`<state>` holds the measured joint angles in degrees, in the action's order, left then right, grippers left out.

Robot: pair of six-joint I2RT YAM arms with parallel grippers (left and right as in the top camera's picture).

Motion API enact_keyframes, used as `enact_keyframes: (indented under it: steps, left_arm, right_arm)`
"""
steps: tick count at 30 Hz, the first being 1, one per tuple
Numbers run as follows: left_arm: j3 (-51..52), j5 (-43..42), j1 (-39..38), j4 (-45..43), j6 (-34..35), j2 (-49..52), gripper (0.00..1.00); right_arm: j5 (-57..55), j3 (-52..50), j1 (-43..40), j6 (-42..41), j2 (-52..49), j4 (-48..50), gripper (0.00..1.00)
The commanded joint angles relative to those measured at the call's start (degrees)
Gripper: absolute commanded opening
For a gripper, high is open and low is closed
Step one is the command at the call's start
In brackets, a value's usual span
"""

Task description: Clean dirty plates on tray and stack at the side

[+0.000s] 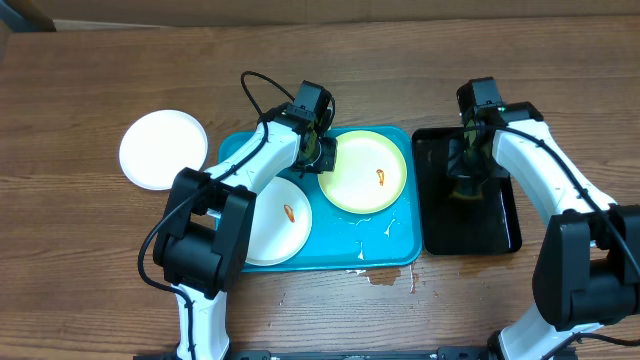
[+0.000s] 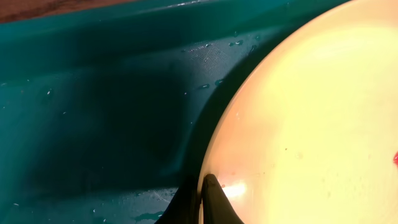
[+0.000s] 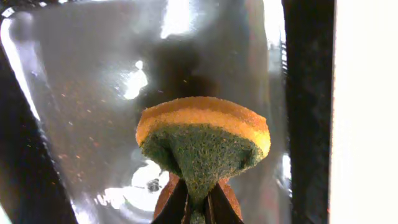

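The turquoise tray (image 1: 232, 150) holds a pale yellow-green plate (image 1: 355, 180) with an orange smear and a white plate (image 1: 290, 235) with an orange smear. A second white plate (image 1: 163, 149) lies on the table left of the tray. My left gripper (image 1: 318, 152) is shut on the left rim of the yellow-green plate (image 2: 311, 124), over the tray floor (image 2: 93, 112). My right gripper (image 1: 467, 165) is shut on a yellow and green sponge (image 3: 202, 140) above the black tray (image 1: 500, 225).
A small puddle and water drops (image 1: 385, 275) lie on the wooden table in front of the turquoise tray. The black tray's wet floor (image 3: 81, 93) reflects light. The left arm reaches over the white plate on the tray.
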<state>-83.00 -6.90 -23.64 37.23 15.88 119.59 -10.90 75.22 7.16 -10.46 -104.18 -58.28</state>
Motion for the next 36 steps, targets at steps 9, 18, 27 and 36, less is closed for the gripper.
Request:
enact_keyframes:
  steps: [9,18,27,36]
  left_arm:
    - [0.2,0.4,-0.4,0.2,-0.7,0.9,0.04]
    - [0.2,0.4,-0.4,0.2,-0.7,0.9,0.04]
    - [0.2,0.4,-0.4,0.2,-0.7,0.9,0.04]
    - [0.2,0.4,-0.4,0.2,-0.7,0.9,0.04]
  right_arm:
    - [-13.9,5.0,2.8,-5.9,3.6,-5.6,0.04]
    - [-8.6,5.0,3.3,-7.2,3.6,-4.4,0.04]
    - [-2.4,4.9,2.6,-9.6,3.6,-3.5,0.04]
    - [-4.2,5.0,2.5,-4.1,3.6,-3.8,0.04]
